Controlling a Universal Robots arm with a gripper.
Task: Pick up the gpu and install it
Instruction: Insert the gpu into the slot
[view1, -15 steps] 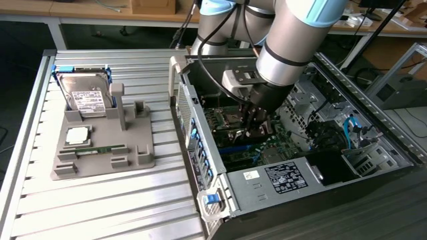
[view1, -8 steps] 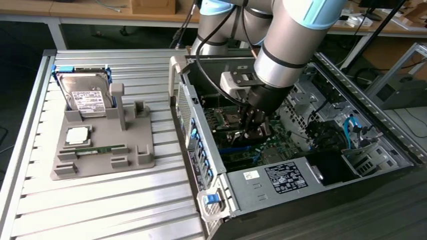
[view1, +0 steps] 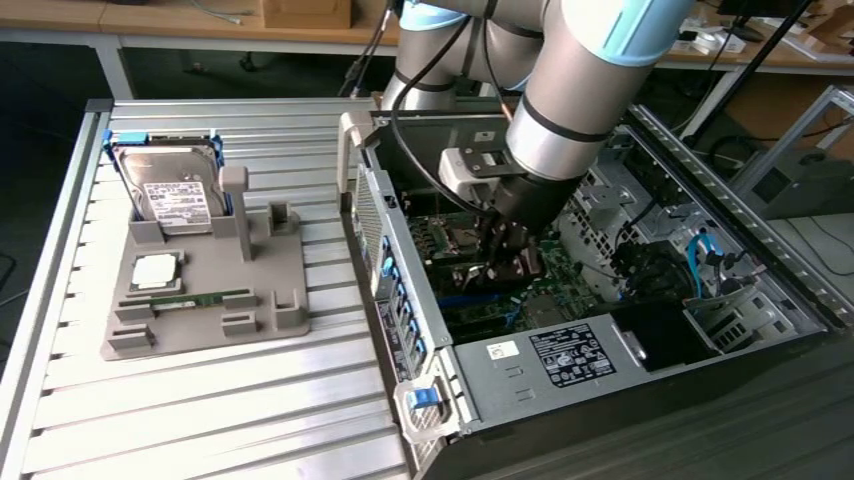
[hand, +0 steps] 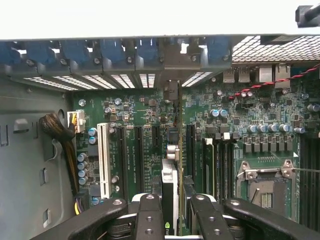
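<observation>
You get little of the gpu itself. In the wrist view it stands edge-on between the black fingers of the gripper, which are clamped onto it. Its far end runs as a thin line over the motherboard toward the rear slot openings, and you cannot tell whether its connector touches a slot. In the exterior view the arm covers the card, just below the middle of the frame inside the open computer case, so you make out nothing but dark shapes under the fingers. Around the card you have black expansion slots, a white slot, a CPU socket with its metal frame, and a cable bundle against the case wall. The power supply sits in the case at lower middle-right. Toward the exterior view's left, on the slatted table, a grey fixture carries a hard drive standing at upper left. A processor chip and a green memory stick lie below it.
</observation>
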